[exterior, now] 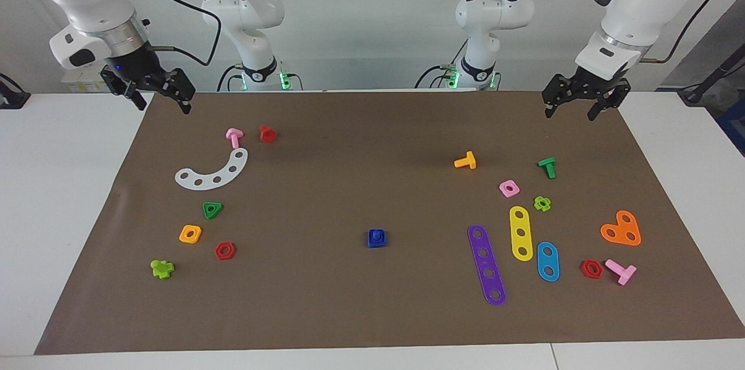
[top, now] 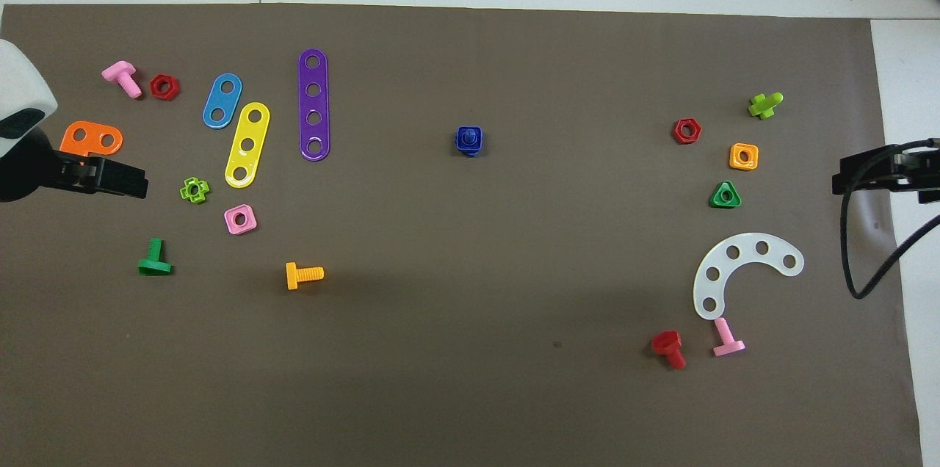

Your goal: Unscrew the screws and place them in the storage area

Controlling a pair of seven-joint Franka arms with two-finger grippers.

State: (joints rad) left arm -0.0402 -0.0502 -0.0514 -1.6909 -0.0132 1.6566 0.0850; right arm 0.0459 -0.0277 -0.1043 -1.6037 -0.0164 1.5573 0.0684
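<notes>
Screw (exterior: 377, 237), dark blue, stands in its square blue nut (exterior: 376, 241) mid-mat, seemingly threaded in. Storage area (exterior: 192, 195) around the white curved strip (exterior: 212, 172) lies toward the right arm's end. Left gripper (exterior: 579, 103) and right gripper (exterior: 154, 95) hang wide, empty. No writing legible.

Glossy white jointed arms, black cables, silver wrist ring, black left claw (exterior: 569, 103) and right claw (exterior: 156, 98).

Dark-blue screw (exterior: 377, 238) apparently seated in its nut, stem up, mid-mat
</notes>
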